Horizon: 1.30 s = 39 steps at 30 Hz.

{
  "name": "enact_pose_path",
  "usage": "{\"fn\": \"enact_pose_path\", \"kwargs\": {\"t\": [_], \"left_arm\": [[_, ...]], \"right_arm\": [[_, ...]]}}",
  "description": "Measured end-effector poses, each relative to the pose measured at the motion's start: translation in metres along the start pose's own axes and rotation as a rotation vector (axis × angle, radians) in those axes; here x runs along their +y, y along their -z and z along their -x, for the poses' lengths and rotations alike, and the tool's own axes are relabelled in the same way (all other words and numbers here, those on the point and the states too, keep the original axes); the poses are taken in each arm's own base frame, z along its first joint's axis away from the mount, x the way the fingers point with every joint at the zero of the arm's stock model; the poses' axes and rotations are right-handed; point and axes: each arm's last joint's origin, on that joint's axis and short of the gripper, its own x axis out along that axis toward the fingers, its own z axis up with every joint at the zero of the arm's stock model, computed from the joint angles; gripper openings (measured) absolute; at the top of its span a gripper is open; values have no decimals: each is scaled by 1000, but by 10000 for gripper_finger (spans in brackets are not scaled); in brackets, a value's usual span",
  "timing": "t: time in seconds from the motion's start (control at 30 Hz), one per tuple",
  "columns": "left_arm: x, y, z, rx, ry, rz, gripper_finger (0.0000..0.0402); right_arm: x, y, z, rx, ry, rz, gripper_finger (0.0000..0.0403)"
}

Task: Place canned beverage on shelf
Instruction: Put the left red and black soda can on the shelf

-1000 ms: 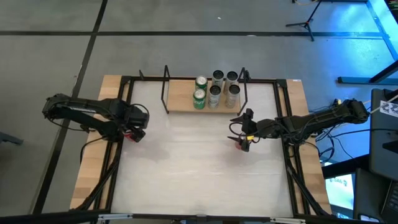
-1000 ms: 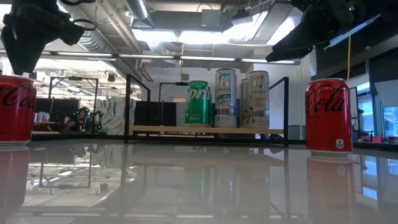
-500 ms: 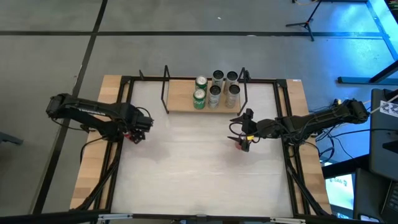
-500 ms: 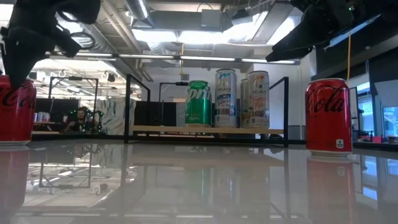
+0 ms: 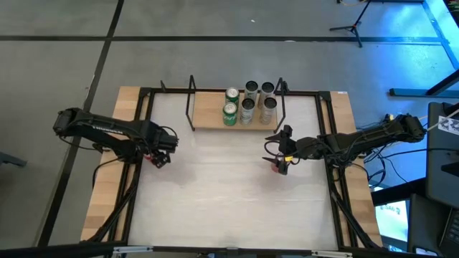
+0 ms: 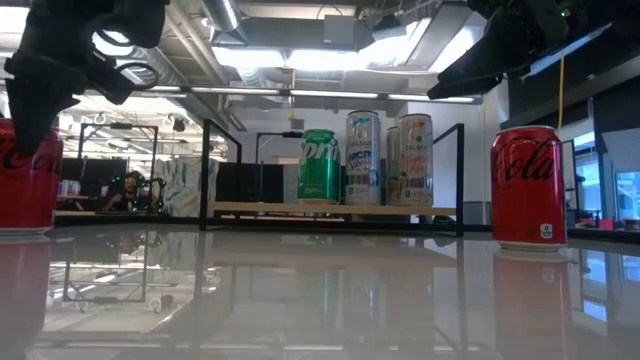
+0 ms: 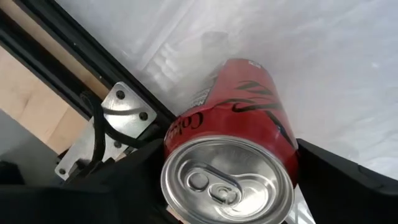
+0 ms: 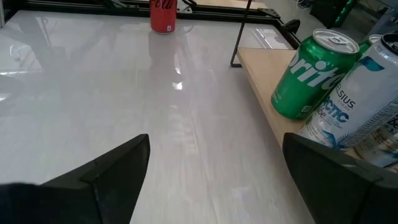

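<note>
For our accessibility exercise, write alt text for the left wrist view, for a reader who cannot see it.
A red Coca-Cola can stands on the white table, seen from above with its silver top and pull tab showing, between the two dark fingers of the left gripper, which sit on either side of it. Beyond it, a black frame rail and a metal bracket run along the table's wooden edge.

On the glossy white table, a red cola can stands upright at the right and another red cola can at the left edge, partly covered by the dark left end effector reaching down over it. Between them, farther back, the shelf carries a green can beside pale tall cans, while the right end effector hangs high at the upper right
</note>
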Motion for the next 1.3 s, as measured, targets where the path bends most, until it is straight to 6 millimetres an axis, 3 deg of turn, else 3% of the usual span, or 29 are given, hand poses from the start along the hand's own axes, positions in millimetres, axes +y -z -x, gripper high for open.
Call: {"fn": "enact_pose_path", "kwargs": {"t": [0.2,0.33,0.83,1.07,1.3], "left_arm": [[-1,-1,2,-8,8,-22,280],[-5,-4,17,-91,31,-32,277],[-16,-16,143,-486,235,-151,279],[-35,-52,186,-575,188,-268,279],[-40,-107,201,-540,57,-305,279]], "right_arm": [[0,0,0,0,0,0,363],[0,0,0,0,0,5,363],[0,0,0,4,-16,-20,363],[0,1,0,6,-16,-43,363],[0,2,0,25,-14,-46,363]]}}
